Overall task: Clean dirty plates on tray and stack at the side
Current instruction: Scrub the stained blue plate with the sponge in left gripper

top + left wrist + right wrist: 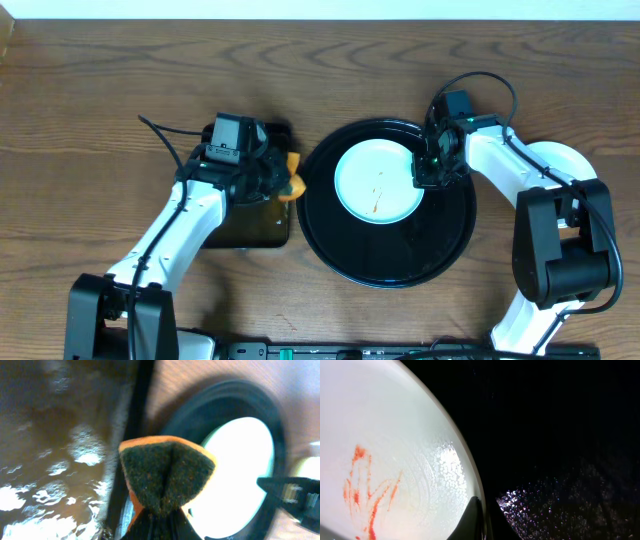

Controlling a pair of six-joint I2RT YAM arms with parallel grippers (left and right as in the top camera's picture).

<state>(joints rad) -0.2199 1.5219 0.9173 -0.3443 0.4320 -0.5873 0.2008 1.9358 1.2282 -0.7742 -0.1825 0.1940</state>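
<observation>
The right hand [428,168] pinches the right rim of the smeared plate [372,182] lying toward the back edge of the tray [390,258], probably to steady it, while the left hand [281,184] clamps the sponge [291,178] beside the tray's left rim, poised to scrub.

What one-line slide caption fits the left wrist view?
Left tool pinches a folded orange-backed sponge near the black tray holding a pale plate.
</observation>
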